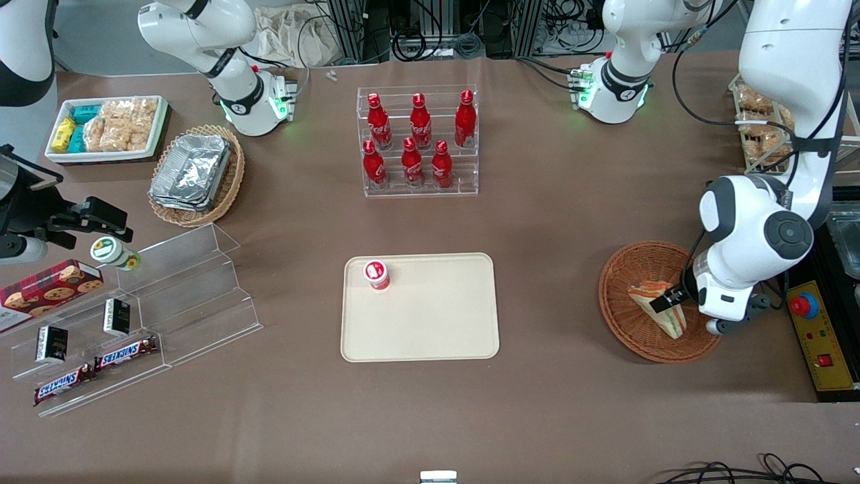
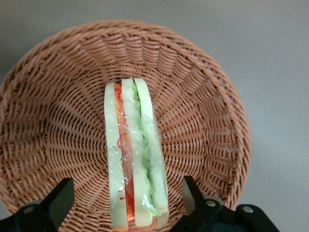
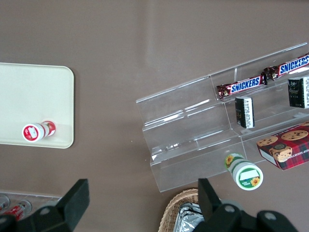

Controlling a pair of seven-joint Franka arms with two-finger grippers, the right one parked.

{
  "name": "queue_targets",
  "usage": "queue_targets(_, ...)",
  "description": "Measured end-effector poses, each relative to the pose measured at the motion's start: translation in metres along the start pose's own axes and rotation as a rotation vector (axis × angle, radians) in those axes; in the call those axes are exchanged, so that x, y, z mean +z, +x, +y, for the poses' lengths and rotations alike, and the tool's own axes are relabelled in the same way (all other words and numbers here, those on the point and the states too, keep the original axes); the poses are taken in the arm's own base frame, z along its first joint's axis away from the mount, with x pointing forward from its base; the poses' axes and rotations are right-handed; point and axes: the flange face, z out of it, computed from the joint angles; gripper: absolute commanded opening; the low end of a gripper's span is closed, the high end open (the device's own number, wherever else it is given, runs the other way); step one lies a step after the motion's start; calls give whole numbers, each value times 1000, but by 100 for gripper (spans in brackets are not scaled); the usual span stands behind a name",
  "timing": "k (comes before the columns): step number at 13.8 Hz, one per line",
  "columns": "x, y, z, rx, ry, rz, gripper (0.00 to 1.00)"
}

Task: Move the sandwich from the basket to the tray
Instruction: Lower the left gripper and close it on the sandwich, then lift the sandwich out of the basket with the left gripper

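The wrapped sandwich (image 1: pixel 674 323) lies in the round reddish-brown basket (image 1: pixel 631 269) toward the working arm's end of the table. In the left wrist view the sandwich (image 2: pixel 135 154) rests on edge on the basket (image 2: pixel 58 121), pale bread with orange-red and green filling. My left gripper (image 1: pixel 665 300) hangs low over the basket, open, one finger on each side of the sandwich's wide end with a gap on both sides (image 2: pixel 128 193). The cream tray (image 1: pixel 430 323) lies flat at the table's middle.
A small red-and-white capped bottle (image 1: pixel 377 274) stands on the tray's corner. A yellow box with a red stop button (image 1: pixel 813 329) lies beside the basket. A clear rack of red bottles (image 1: pixel 418 141) stands farther from the camera than the tray. A clear shelf with snacks (image 1: pixel 134 323) is toward the parked arm's end.
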Motion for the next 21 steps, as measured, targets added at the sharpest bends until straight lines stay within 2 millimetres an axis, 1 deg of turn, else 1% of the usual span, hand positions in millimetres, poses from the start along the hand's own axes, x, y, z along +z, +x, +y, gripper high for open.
queue_targets(2, 14, 0, 0, -4, 3, -12, 93)
queue_targets(3, 21, -1, -1, -6, 5, -20, 87)
queue_targets(5, 29, -1, -1, -13, 9, -29, 71)
queue_targets(8, 27, 2, 1, -15, 4, -22, 52)
queue_targets(9, 26, 4, 1, -16, 2, -18, 44)
queue_targets(11, 23, 6, 2, -19, -1, -13, 21)
queue_targets(12, 21, 7, 3, -27, -3, -8, 13)
queue_targets(13, 16, 9, 4, -39, -8, 0, 10)
queue_targets(14, 6, 11, 6, -51, -10, 6, 10)
queue_targets(15, -8, 12, 9, -60, -4, 0, 9)
queue_targets(16, -29, 12, 13, -62, 14, -22, 9)
queue_targets(17, -56, 11, 19, -57, 36, -52, 9)
queue_targets(19, -124, 8, 37, -38, 74, -108, 9)
queue_targets(21, -194, 5, 46, -25, 98, -140, 9)
